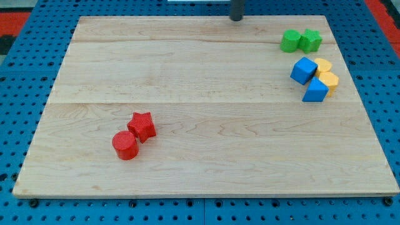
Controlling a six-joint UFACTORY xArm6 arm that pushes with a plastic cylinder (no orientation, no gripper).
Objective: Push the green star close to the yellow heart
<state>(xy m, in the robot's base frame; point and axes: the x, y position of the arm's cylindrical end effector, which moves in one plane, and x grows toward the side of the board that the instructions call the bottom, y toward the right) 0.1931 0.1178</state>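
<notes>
The green star lies near the board's top right corner, touching a second green block on its left. Just below them, two yellow blocks sit close together. Both are partly hidden behind blue blocks, and I cannot tell which one is the heart. My tip stands at the board's top edge. It is well to the left of the green blocks and touches nothing.
A blue cube and a second blue block press against the left side of the yellow blocks. A red star and a red cylinder touch each other at lower left. The wooden board lies on a blue pegboard.
</notes>
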